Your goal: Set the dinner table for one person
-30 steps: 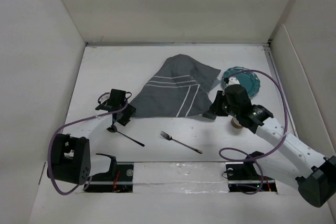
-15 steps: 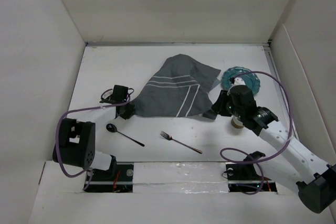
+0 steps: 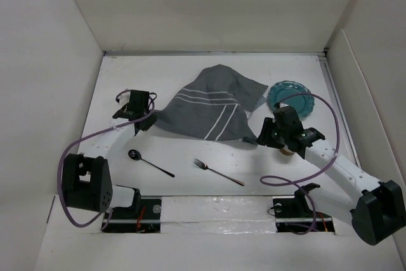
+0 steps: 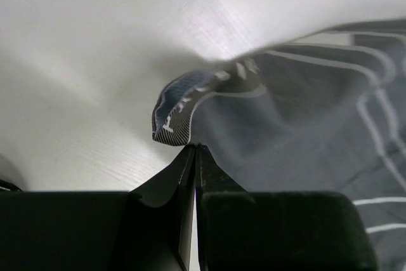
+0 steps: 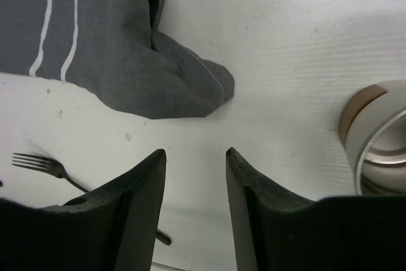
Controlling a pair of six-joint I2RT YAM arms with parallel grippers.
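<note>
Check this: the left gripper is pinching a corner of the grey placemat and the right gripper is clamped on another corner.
Wrong on the right gripper: it is open, holding nothing, near the placemat, as the right wrist view shows. The left gripper does pinch a corner.

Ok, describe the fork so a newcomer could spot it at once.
On the white dinner table, look at the strip between the dark grey striped placemat and the near edge. Two dark utensils lie there; the fork is the right-hand one, showing tines, while the spoon ends in a round bowl.
</note>
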